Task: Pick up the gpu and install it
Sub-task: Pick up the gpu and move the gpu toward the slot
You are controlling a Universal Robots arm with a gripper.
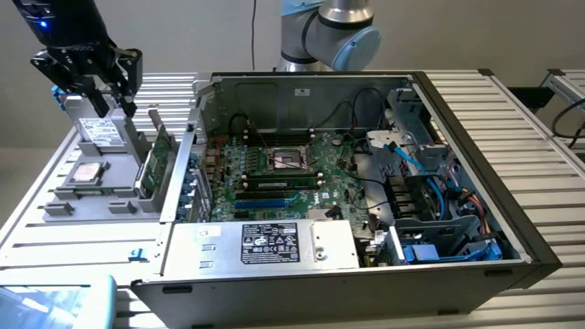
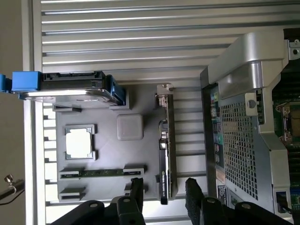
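The claw (image 1: pixel 111 103) hangs over a gray parts tray (image 1: pixel 92 205) that sits on the slatted table (image 1: pixel 512 103) at the exterior view's left, just beside the open computer case (image 1: pixel 475 137). Its jaws are released: in the wrist view the two black fingers (image 2: pixel 137 185) stand apart, with a gap on either side of the graphics card (image 2: pixel 165 140), straddling one end of its upper edge and not pinching it. The graphics card (image 1: pixel 160 157) stands on edge in a slot at the side of the tray nearest the case. A hard drive (image 1: pixel 98 130) stands upright at the tray's far side, a square processor chip (image 1: pixel 87 173) lies flat in a pocket, and a memory stick (image 2: pixel 101 172) lies in a long slot. Inside the case, the motherboard (image 1: pixel 274 171) lies exposed beyond the power supply (image 1: pixel 274 243).
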